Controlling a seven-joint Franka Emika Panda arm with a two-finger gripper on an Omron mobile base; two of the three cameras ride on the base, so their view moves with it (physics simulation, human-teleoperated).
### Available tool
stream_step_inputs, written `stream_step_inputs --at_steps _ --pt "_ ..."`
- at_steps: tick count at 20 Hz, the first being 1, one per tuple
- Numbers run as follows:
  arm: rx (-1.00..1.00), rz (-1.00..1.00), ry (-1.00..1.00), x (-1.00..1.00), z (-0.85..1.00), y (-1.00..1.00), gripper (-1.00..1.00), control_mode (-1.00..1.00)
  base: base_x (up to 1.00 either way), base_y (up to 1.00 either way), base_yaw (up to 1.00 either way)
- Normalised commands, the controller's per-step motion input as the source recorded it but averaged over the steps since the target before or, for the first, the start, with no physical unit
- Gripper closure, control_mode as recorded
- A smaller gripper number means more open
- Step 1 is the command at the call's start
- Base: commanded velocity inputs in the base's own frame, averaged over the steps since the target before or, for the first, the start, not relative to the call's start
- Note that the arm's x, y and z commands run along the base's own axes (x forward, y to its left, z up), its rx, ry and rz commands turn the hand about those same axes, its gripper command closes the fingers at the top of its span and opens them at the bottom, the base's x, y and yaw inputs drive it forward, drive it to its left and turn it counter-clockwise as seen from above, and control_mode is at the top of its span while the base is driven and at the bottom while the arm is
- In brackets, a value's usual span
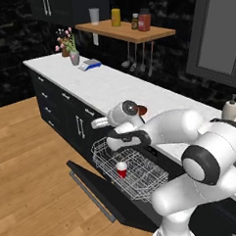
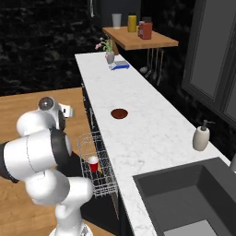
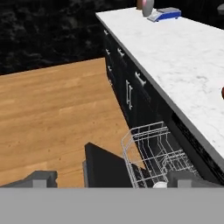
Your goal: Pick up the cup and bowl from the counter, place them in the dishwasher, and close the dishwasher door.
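The red cup (image 1: 121, 170) stands upright in the white wire rack (image 1: 143, 180) of the dishwasher, also seen from the other side as cup (image 2: 93, 164) in rack (image 2: 102, 179). The reddish-brown bowl (image 2: 119, 114) lies on the white counter (image 2: 143, 133); in the left base view the bowl (image 1: 142, 110) is half hidden behind the hand. The dishwasher door (image 1: 91, 187) hangs open and low. My gripper (image 1: 98, 123) hovers above the rack, open, with nothing between its fingers. In the hand view the gripper (image 3: 114, 179) looks down on the rack (image 3: 153, 151) and door (image 3: 103, 168).
A flower vase (image 1: 73, 56) and a blue-and-white flat object (image 1: 90, 64) sit at the counter's far end. A wooden shelf (image 1: 125, 31) with jars hangs above. A soap dispenser (image 2: 201, 137) and dark sink (image 2: 193, 193) lie to the near right. Wooden floor (image 1: 29, 164) spreads left.
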Motion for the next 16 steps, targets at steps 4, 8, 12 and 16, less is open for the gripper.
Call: stream_step_inputs --at_steps 4,8,12,16 --pt "0.0 0.0 0.1 0.0 1.0 -0.11 -1.0 -1.0 0.0 0.0 0.0" --pt "-0.21 -0.02 0.62 0.1 0.64 0.01 -1.0 -1.0 0.0 0.0 0.0" --pt "-0.2 -0.02 0.4 0.0 0.0 -0.23 -1.0 -1.0 0.0 0.0 0.0" --pt "-0.03 0.0 0.0 0.0 -0.37 -0.53 -1.0 -1.0 0.0 0.0 0.0"
